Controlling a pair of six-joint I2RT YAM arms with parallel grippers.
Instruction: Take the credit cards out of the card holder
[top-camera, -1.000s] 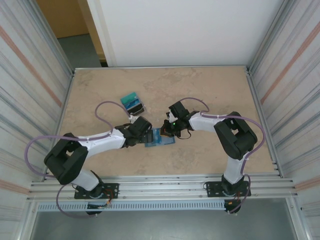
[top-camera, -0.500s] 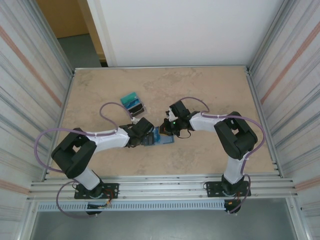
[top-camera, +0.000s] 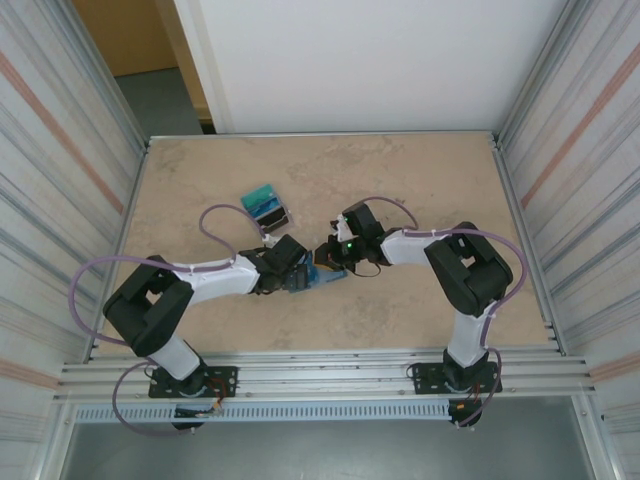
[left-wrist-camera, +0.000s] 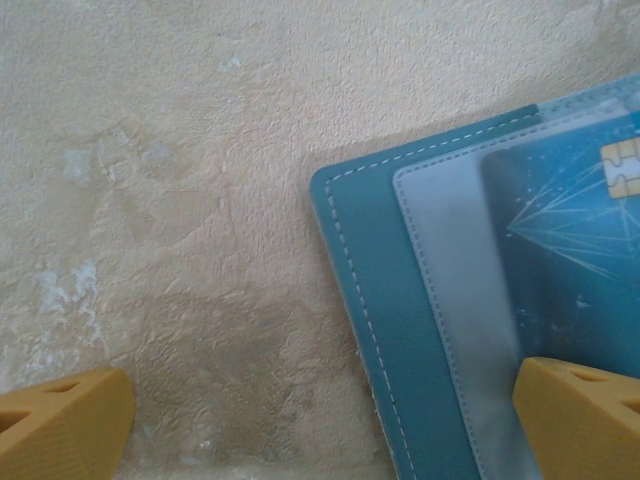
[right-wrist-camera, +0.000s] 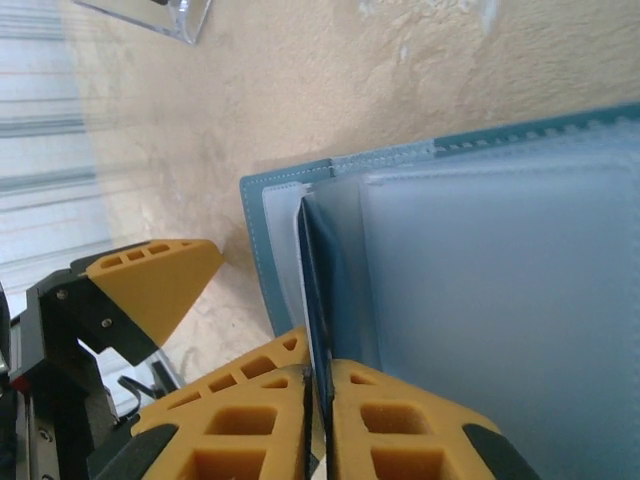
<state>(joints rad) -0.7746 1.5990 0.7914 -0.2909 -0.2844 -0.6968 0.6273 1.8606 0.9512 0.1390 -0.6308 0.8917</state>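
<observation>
The bench (top-camera: 400, 180) is a beige, mottled surface enclosed by ribbed metal walls (top-camera: 70, 150) on both sides, with an aluminium rail (top-camera: 320, 375) along its near edge. The left arm (top-camera: 200, 285) and right arm (top-camera: 440, 250) both reach inward and meet near the bench centre. The card holder (top-camera: 328, 279) lies flat between them. The left gripper (top-camera: 297, 277) sits over its left end; the right gripper (top-camera: 326, 254) is at its far edge. Jaw positions cannot be resolved here. A box, teal and dark, lies apart, toward the far left.
</observation>
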